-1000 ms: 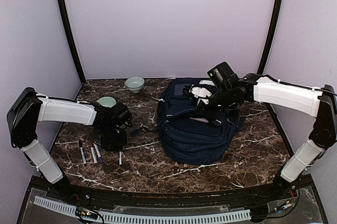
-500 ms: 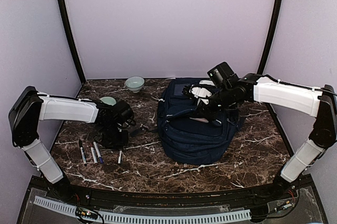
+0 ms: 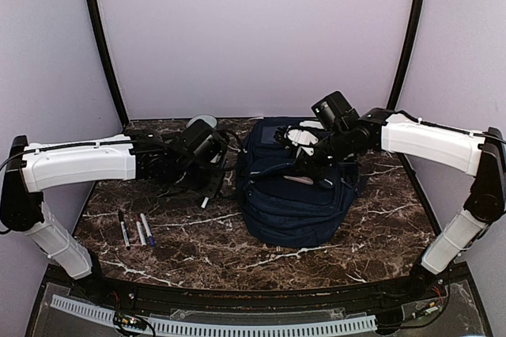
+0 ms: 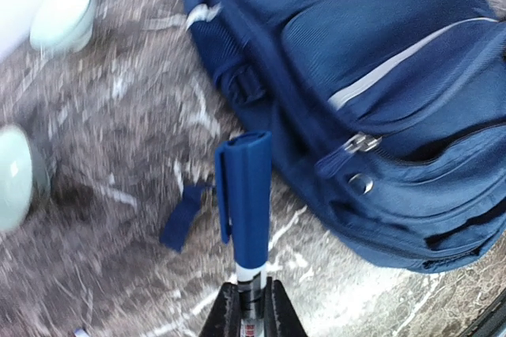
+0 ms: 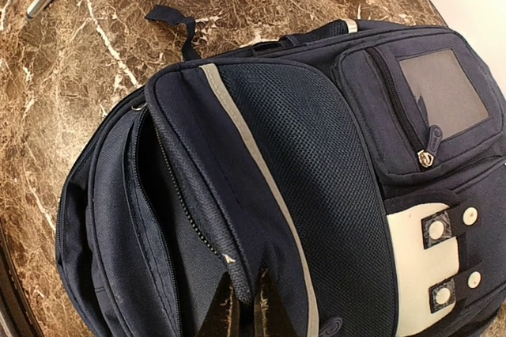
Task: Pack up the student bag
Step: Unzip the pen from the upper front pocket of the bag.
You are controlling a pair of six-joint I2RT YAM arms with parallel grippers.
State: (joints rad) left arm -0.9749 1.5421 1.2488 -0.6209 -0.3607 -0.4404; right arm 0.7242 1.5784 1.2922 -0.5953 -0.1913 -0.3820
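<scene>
Moved since a second ago: my left gripper (image 3: 207, 191) has swung away from the row of pens (image 3: 139, 232) to the bag's left flank. The pen that lay apart on the marble has gone with it. My right arm has held its place.
Left jaws: nearly closed, clamped on the white barrel of a marker (image 4: 243, 195).
Marker heading: its blue capped end sticks straight out past my fingertips, over the table just beside the bag and not touching it.
Right jaws: my right gripper (image 5: 244, 305) is pinched tight on the fabric lip of the student bag (image 5: 316, 155) beside its zip, holding that lip up.
Bag position: right of centre on the marble table (image 3: 237, 254), lying on its back with the front face up.
Bag long axis: it runs from the near edge towards the back wall. The end with the window pocket and grey-white patch points to the wall, and the rounded, unzipped end points to my bases.
Open compartment: the zip is parted; only dark lining shows inside, and I cannot tell the contents.
Bowls: two pale green ones, one (image 4: 63, 14) near the back wall and one (image 4: 12, 179) at my left wrist view's edge. Both are too blurred to read their insides.
Pens: three lie side by side at the near left, well apart from the bag.
</scene>
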